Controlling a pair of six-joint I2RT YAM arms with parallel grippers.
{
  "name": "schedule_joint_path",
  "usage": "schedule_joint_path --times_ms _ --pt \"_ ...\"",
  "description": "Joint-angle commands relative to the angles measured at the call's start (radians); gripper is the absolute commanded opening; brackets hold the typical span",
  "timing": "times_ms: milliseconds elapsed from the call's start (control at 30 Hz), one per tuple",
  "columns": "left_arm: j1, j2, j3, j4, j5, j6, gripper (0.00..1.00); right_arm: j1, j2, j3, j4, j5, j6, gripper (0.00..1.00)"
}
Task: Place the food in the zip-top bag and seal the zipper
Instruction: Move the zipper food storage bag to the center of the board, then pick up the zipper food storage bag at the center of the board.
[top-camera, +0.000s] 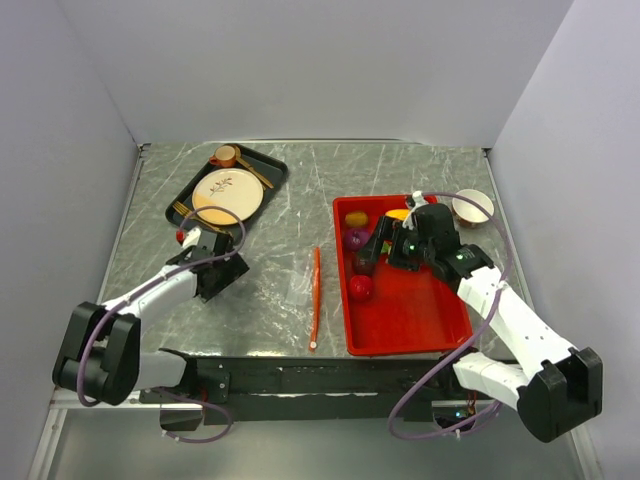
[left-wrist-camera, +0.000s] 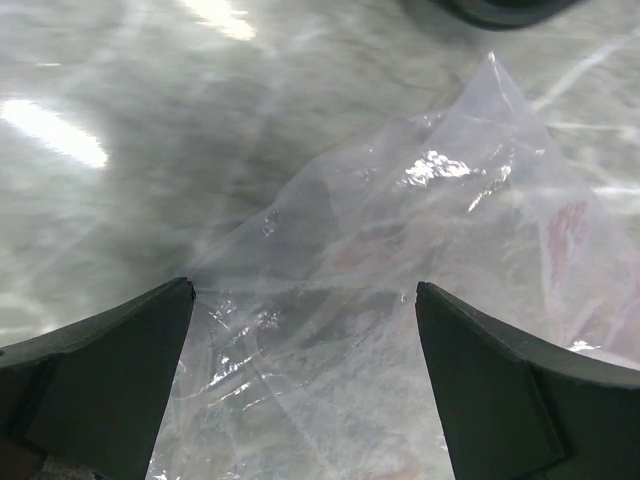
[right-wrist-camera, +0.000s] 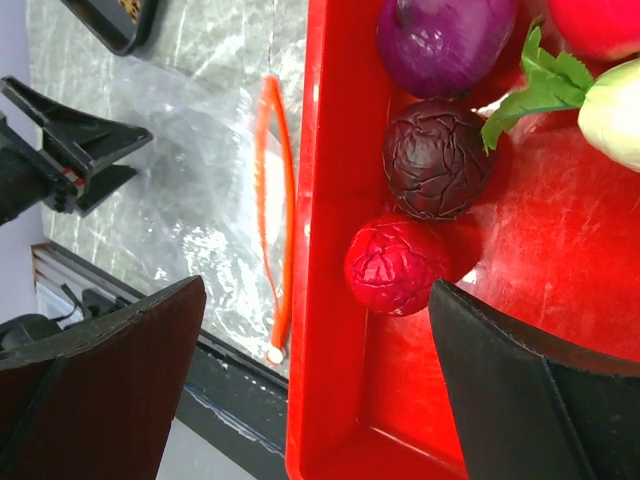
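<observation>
Your left gripper (top-camera: 232, 270) sits low over the surface (top-camera: 300, 190) at the left edge of the zip-top bag (top-camera: 283, 297). Its jaws are spread wide and hold nothing. In its wrist view the crumpled clear plastic lies between and beyond the two fingers (left-wrist-camera: 100, 380); you cannot tell whether they touch it.

The bag lies flat on the surface between your two arms. The zipper (top-camera: 315, 295) runs along its right side, just beside the left wall of the red tray (top-camera: 405, 325). Its white tab (right-wrist-camera: 273, 353) is at the end nearest the arm bases.

Your right gripper (top-camera: 372, 250) hangs over the left part of the tray, jaws also wide, gripping nothing. All the food you can see is in that tray. A red piece (right-wrist-camera: 400, 265) is closest to the bases, with a maroon piece (right-wrist-camera: 437, 158) just beside it. Then come a purple piece (right-wrist-camera: 445, 40) and a white piece (right-wrist-camera: 610, 110) with a green tip. Farther back are a yellow piece (top-camera: 357, 218) and an orange piece (top-camera: 398, 214).

A black tray (top-camera: 275, 170) with a plate (top-camera: 228, 195) sits far left, and a small bowl (top-camera: 472, 207) far right.
</observation>
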Motion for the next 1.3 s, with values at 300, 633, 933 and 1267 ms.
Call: schedule_joint_path --times_ms 300,633,933,1267 --pt "-0.033 -0.274 0.171 -0.087 0.064 0.18 0.99 0.012 0.007 0.04 0.032 0.008 -0.029 1.0" --pt "-0.434 -0.072 0.343 -0.201 -0.202 0.127 0.99 0.012 -0.005 0.063 -0.014 0.192 0.015 1.0" --pt "-0.645 0.176 0.505 -0.332 -0.316 0.077 0.97 0.009 -0.03 0.095 -0.104 0.38 0.047 1.0" --pt "-0.68 0.242 0.498 -0.203 -0.171 0.085 0.88 0.008 -0.057 0.072 -0.11 0.39 0.049 1.0"
